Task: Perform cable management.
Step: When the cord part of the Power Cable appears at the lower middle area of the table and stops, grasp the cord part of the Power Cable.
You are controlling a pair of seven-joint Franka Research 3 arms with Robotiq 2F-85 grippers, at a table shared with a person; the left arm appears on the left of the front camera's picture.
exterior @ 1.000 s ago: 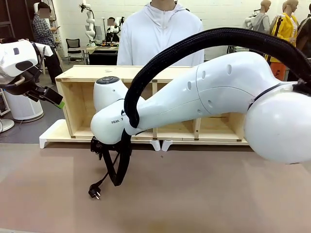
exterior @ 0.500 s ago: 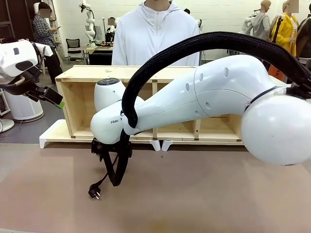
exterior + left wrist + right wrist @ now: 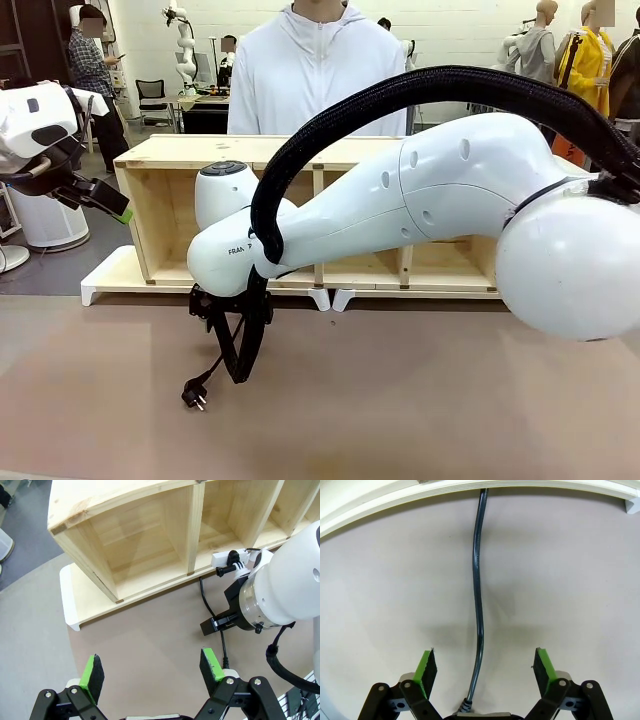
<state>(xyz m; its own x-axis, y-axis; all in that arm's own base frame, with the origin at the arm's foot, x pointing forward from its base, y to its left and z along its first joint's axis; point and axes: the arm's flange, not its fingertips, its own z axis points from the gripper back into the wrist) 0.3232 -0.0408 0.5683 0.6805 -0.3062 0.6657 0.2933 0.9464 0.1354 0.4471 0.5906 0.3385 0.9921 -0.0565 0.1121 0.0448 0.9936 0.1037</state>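
The cable (image 3: pixel 478 605), a thin black cord, lies on the brown table and runs straight between the green pads of my right gripper (image 3: pixel 485 667), which hangs open just above it without touching it. In the front view the cable (image 3: pixel 213 372) trails out from under the right arm's wrist (image 3: pixel 228 265) and ends in a small black plug (image 3: pixel 194 398) lying on the table. From the left wrist view the cable (image 3: pixel 202 594) comes out from under the shelf's front edge. My left gripper (image 3: pixel 150 669) is open with nothing in it, raised at the far left (image 3: pixel 105 200).
A wooden shelf unit (image 3: pixel 160 152) with open compartments stands across the back of the table on white boards (image 3: pixel 105 275). A person in a white hoodie (image 3: pixel 320 70) stands behind it. The right arm's thick braided hose (image 3: pixel 400 92) arches overhead.
The person behind the shelf has shifted a little to the left. The right arm has barely moved, and the cable and plug lie as before.
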